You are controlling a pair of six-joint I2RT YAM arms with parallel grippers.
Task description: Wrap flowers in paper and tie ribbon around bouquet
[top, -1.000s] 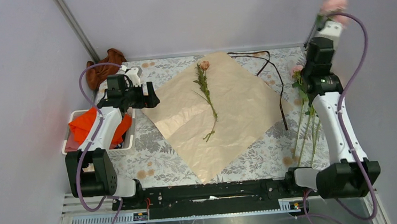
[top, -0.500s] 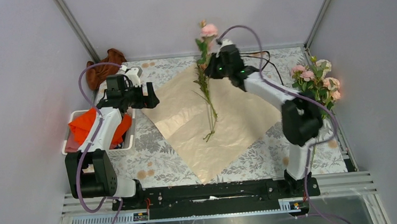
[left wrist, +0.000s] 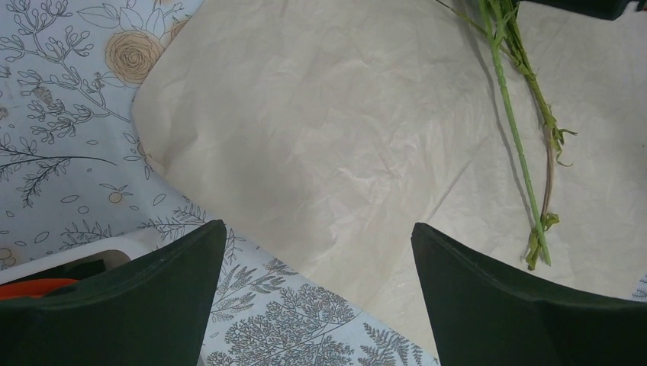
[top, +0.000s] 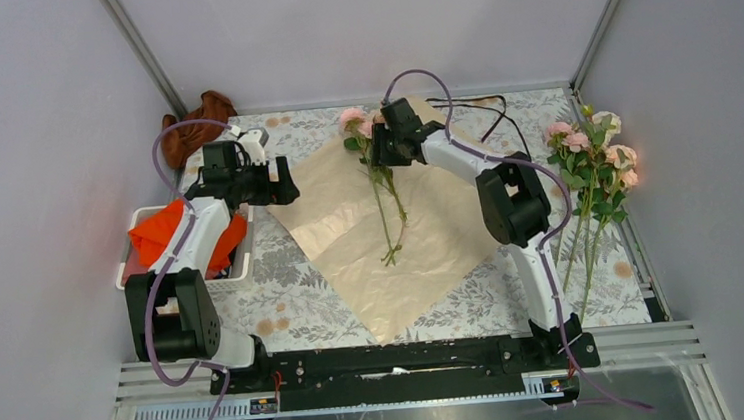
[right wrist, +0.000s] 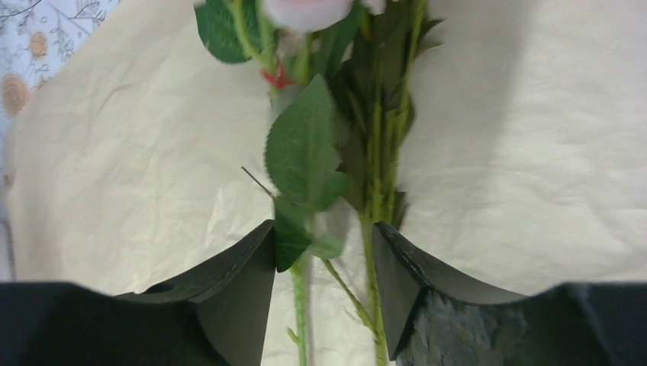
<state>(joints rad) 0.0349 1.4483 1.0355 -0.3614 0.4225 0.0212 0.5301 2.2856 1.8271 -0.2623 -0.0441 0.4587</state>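
Right gripper [right wrist: 324, 236] is down over the flowers [top: 354, 121] lying on the paper [top: 430, 235], its fingers parted either side of the stems, loose rather than pinching as far as I can tell. Left gripper [left wrist: 319, 229] hovers wide open by the paper's left corner.

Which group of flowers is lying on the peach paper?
The two pink-flowered stems at the right tool lie on the paper; the bigger bunch lies off it, by the table's right edge.
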